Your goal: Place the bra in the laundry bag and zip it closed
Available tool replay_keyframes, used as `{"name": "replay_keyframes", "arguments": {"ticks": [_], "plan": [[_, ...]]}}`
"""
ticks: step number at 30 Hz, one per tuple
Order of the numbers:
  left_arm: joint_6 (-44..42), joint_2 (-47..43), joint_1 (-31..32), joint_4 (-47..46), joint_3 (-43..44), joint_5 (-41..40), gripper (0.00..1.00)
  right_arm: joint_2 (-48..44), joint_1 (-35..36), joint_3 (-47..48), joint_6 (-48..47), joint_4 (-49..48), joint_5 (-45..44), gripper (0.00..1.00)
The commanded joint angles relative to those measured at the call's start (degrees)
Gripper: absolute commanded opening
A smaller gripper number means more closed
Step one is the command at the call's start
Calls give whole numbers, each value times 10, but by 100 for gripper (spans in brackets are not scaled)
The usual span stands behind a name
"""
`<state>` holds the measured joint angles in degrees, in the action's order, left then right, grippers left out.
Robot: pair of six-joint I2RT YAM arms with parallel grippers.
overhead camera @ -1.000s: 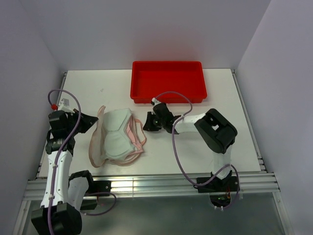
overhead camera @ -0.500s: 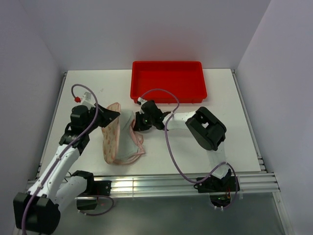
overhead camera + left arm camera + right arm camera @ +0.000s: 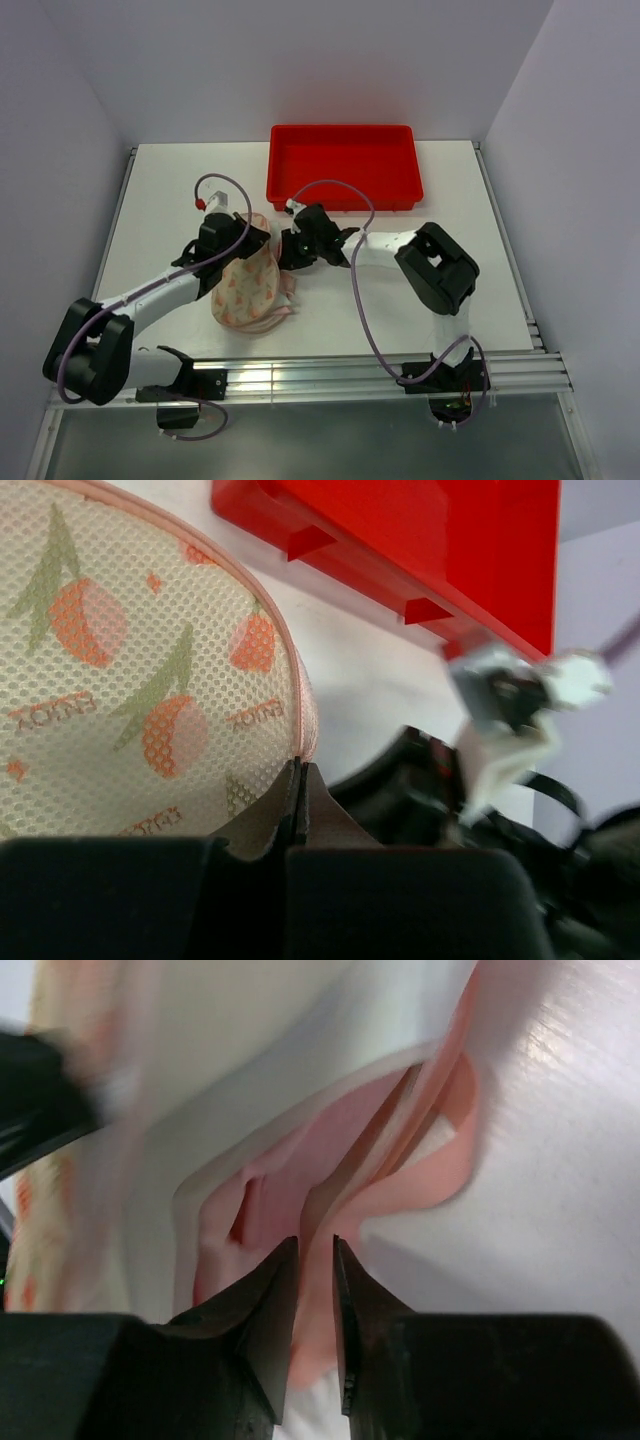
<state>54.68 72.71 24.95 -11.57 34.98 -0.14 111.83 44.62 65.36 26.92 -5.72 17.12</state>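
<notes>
Cream laundry bag [image 3: 245,290] near red tray's [image 3: 345,165] front-left corner, left gripper [image 3: 258,237] clamped on its pink edging, right gripper [image 3: 283,255] closer to tray, slightly open around pink strip.

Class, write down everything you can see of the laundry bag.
The laundry bag is an oval pouch of cream honeycomb mesh, printed with orange fruit, green leaves and small lettering, and edged in pink. It lies on the white table, on the near side of the red tray. The left gripper is shut on its pink rim. The right gripper is slightly open around a pink strip at its right side; whether that is the bag's or the bra's is unclear.
</notes>
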Motion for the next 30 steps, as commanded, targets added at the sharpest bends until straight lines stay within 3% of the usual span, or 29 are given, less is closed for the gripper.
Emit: {"name": "replay_keyframes", "arguments": {"ticks": [1,3,6,11,14,28,30], "plan": [[-6,23,12,-98,-16,-51,0,-73,-7,-18,-13,18,-13,29],[-1,49,23,-113,-25,-53,0,-98,-8,-30,-11,22,-29,46],[6,68,31,-129,-33,-63,0,-134,-14,-58,-13,44,-65,60],[19,97,38,-147,-33,-57,0,-217,-27,-142,-8,35,-86,64],[25,109,47,-154,-23,-43,0,-269,-24,-175,19,-4,-40,71],[11,109,48,-126,14,-14,2,-152,-2,-146,110,-148,70,57],[9,111,48,-122,18,-10,5,-140,-1,-144,113,-150,68,42]]}}
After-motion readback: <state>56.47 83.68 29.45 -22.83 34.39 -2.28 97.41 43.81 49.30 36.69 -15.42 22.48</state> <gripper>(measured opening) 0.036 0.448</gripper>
